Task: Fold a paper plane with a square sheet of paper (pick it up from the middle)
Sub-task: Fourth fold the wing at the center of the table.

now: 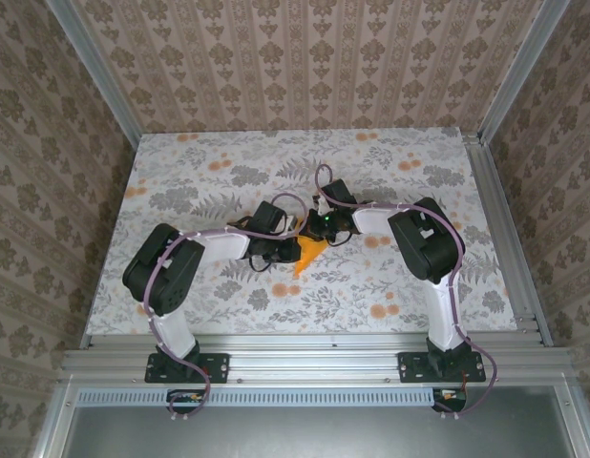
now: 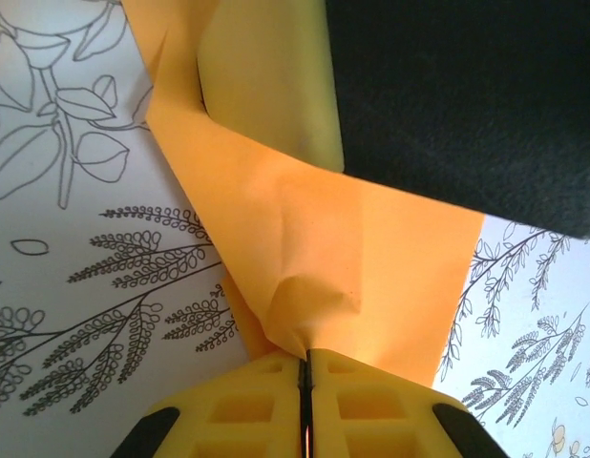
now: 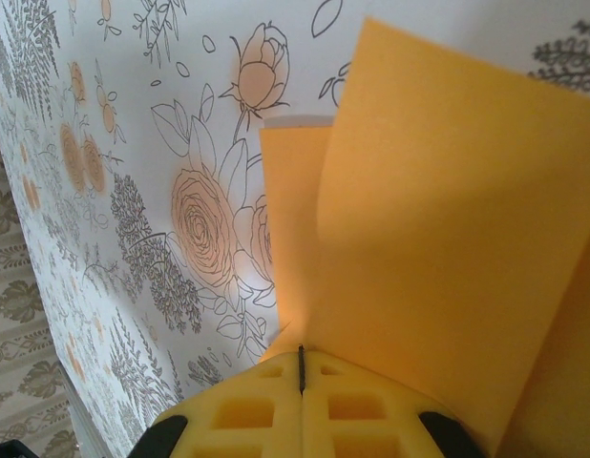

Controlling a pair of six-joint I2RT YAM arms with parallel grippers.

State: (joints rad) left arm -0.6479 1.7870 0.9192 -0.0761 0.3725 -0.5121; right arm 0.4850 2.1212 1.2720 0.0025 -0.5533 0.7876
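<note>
You have two arms to count: one left arm (image 1: 171, 272) and one right arm (image 1: 429, 239). Each ends in one gripper, which makes two, the left gripper (image 2: 305, 367) and the right gripper (image 3: 302, 358). Each gripper shows two yellow fingers (image 2: 238, 410), four in all. You have one sheet of orange paper (image 1: 309, 256). There is one flower-printed table (image 1: 228, 172), three wallpapered walls (image 1: 305, 67) and two purple cables (image 1: 454, 277), one along each arm.

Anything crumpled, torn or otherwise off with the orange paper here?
The orange sheet puckers into a small crumple where the left tool pinches it, rather than lying flat. The right tool pinches it too, with a small wrinkle there. No tear is visible.
</note>
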